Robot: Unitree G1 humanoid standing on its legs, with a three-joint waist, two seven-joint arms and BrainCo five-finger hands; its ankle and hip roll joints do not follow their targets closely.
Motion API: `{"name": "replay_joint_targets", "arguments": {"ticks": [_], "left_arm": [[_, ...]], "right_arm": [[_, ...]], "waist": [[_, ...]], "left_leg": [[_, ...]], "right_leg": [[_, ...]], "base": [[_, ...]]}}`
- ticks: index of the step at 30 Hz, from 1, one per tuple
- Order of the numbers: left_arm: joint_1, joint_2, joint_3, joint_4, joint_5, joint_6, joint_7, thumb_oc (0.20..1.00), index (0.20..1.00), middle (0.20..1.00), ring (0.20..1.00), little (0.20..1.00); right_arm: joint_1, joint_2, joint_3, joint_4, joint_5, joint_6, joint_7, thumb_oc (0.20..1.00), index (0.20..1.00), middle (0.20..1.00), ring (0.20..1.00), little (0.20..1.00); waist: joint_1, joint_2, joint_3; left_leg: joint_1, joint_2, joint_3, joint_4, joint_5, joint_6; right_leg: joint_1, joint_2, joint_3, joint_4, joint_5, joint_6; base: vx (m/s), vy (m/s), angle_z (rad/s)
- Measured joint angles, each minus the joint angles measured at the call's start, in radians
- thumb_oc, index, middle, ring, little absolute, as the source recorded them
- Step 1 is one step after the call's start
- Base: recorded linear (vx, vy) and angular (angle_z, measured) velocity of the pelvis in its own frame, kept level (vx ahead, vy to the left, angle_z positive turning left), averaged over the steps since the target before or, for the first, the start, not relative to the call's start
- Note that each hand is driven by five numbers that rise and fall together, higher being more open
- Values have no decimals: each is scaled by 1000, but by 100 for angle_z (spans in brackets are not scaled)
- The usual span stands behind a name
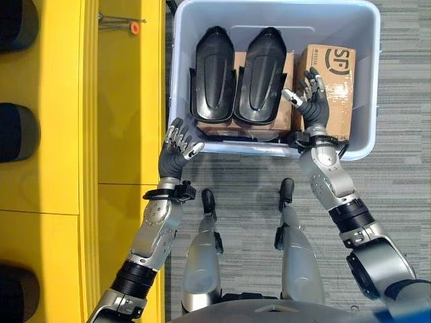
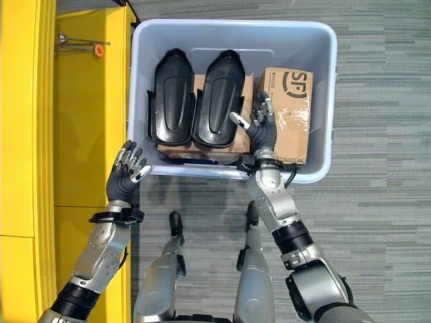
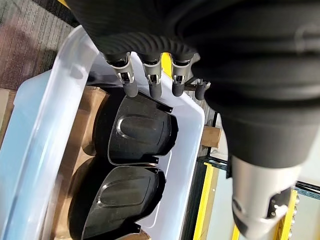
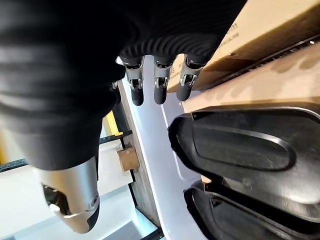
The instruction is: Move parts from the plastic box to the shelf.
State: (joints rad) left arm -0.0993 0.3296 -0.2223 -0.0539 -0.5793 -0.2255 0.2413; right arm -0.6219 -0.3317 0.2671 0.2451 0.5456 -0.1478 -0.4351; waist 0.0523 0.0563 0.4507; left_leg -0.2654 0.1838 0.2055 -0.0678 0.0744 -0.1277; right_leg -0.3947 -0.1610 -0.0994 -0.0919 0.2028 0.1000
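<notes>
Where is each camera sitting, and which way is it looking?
Left eye view: on the head, looking down at the plastic box, yellow shelf and both arms.
Right eye view: beside it, same scene; right hand over the box.
Left wrist view: along the left hand toward two black parts.
Right wrist view: along the right hand toward the parts and cardboard box.
All four share the black parts.

Grey carpet floor [image 1: 397, 81], orange-tipped rods [image 1: 121, 23]
</notes>
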Motion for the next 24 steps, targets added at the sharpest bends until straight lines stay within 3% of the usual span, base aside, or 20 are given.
{"name": "replay_joint_targets", "arguments": {"ticks": [9, 24], "left_arm": [[-3, 1, -14, 0, -35, -12, -1, 1000, 1000, 1000, 1000, 1000], [-45, 2, -35, 0, -38, -26, 0, 1000, 1000, 1000, 1000, 1000]], "right_arm": [[-102, -48, -21, 107, -80, 1, -46, 1000, 1000, 1000, 1000, 1000], [-182, -72, -4, 233, -99, 10, -51, 1000, 1000, 1000, 1000, 1000]], "waist": [[4, 20, 10], [5, 10, 16]], "left_leg": [[-1, -7, 0, 0, 1, 2], [-29, -13, -7, 1, 8, 7]], "right_leg": [[-2, -6, 2, 0, 3, 2], [-23, -12, -1, 0, 10, 3]], "base": [[0, 0, 0], [-2, -2, 1]]}}
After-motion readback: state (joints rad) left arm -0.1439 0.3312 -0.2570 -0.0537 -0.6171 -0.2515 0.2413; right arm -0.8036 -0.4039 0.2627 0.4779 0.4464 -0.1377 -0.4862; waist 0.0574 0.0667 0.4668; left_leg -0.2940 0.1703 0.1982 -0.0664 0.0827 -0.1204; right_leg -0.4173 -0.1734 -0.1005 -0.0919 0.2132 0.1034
